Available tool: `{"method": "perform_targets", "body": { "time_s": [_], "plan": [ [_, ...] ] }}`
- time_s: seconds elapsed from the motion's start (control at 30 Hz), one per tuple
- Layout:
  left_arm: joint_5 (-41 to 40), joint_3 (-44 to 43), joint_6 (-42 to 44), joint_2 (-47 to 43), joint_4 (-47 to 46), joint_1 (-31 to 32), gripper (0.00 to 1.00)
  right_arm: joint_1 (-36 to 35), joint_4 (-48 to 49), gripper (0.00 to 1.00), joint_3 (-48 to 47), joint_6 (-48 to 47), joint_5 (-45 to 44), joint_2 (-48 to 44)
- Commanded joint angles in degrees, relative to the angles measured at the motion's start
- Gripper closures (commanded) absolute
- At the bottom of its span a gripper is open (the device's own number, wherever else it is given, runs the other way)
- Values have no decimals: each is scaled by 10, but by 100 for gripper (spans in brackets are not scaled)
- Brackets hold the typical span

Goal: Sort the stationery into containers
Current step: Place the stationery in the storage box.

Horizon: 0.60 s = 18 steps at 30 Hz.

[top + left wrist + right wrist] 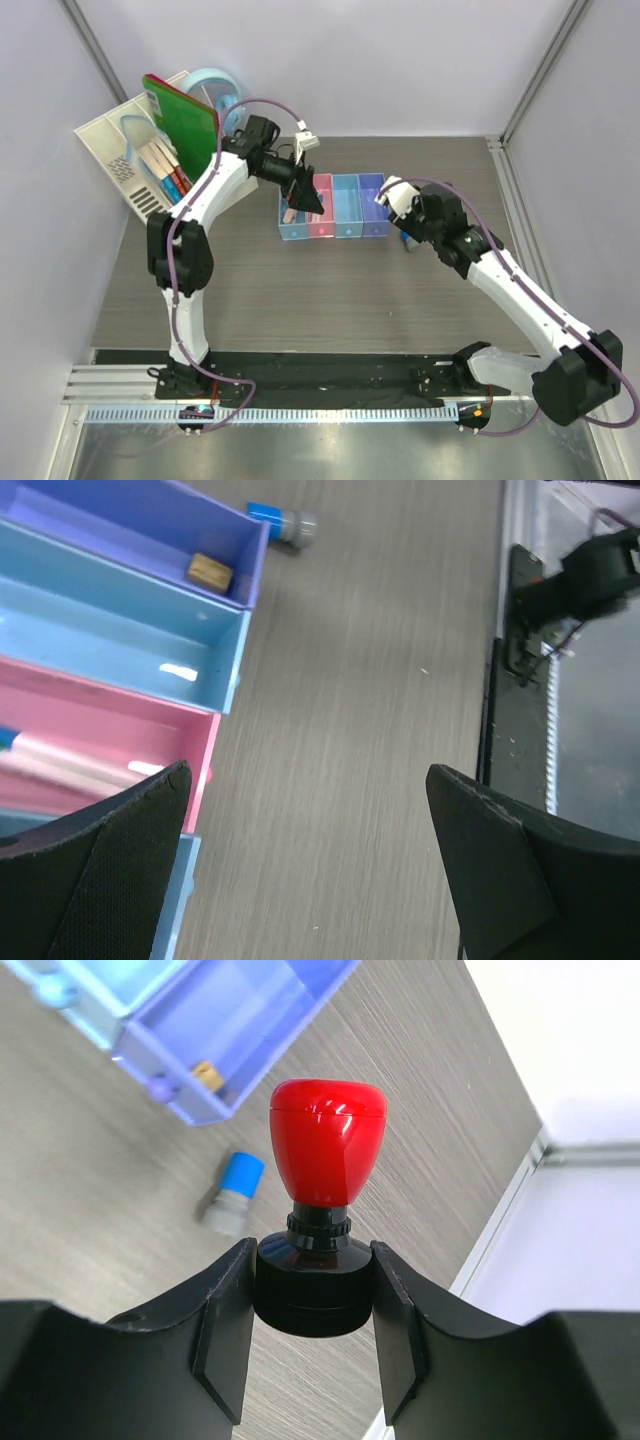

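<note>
The four joined bins (346, 206) stand mid-table: light blue, pink, blue and violet. My left gripper (312, 203) hovers over the pink bin's near end, open and empty (305, 870). The pink bin (110, 730) holds pens (60, 765). The tiny orange block (209, 572) lies in the violet bin (120, 530). My right gripper (402, 220) is just right of the violet bin, shut (310, 1265) on the black base of the red-and-black cylinder (325, 1155). The blue-grey cylinder (232, 1193) lies on the table beside the violet bin (235, 1030) and also shows in the left wrist view (283, 522).
A white slotted organizer (115, 150) with the green book (185, 115) and the light-blue headphones stands at the back left. A metal rail (515, 215) runs along the table's right edge.
</note>
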<state>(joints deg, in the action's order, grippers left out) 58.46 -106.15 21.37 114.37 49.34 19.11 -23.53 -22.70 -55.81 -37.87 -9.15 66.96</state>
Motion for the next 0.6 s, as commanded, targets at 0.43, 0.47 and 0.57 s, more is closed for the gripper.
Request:
{"method": "perform_targets", "body": {
  "time_s": [0.43, 0.47, 0.57],
  "plan": [
    [189, -198, 129, 142, 218, 2, 0, -102, -39, 66, 12, -28, 62, -55],
    [181, -195, 126, 141, 213, 6, 0, -107, -39, 66, 7, -27, 62, -49],
    [170, -183, 97, 133, 183, 10, 1, -124, -38, 66, -13, -27, 58, -26]
  ]
}}
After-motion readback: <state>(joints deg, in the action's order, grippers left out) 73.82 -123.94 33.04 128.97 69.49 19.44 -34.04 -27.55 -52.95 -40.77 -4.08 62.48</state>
